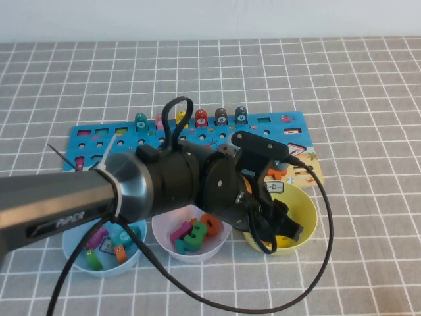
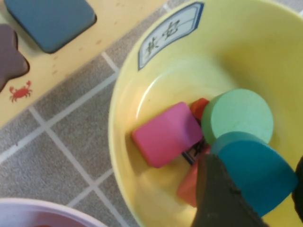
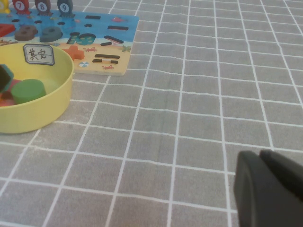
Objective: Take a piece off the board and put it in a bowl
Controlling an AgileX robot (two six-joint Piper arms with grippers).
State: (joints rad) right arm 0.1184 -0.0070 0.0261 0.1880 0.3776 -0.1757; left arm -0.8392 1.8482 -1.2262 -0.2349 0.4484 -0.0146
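Jaws of the left gripper [image 2: 255,198] sit closed on the teal heart [image 2: 253,168], holding it low inside the yellow bowl [image 2: 142,80], just above a green disc [image 2: 236,116] and pink block [image 2: 166,134]. Best now to open gently and lift straight up, clear of the rim. The board [image 1: 92,135] lies beyond. The right gripper [image 3: 270,189], parked well right, is closed.

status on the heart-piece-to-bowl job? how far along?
Nearly done. The teal heart piece is off the board and over the yellow bowl, beside a green disc and a pink block. The left claw sits right at it; whether it still grips is unclear. Left: release, retract. The right claw is parked over bare cloth.
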